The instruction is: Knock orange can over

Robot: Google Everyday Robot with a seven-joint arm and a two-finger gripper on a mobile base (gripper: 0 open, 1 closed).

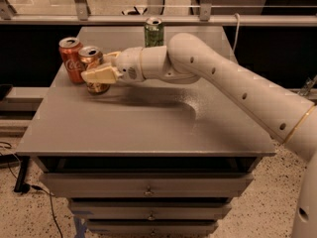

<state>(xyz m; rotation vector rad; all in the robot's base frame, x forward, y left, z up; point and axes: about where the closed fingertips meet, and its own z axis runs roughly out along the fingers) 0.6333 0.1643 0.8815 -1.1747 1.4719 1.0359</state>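
Fingers (101,75) of gripper (95,66) spread, orange can (91,54) upright btwn, near one across can's front.

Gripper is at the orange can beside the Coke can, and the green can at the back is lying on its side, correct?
No. The camera view shows the green can standing upright at the back of the table. The rest holds: the gripper is at the orange can, beside the red Coke can.

Upright orange can (89,58) — tool (97,71) across it
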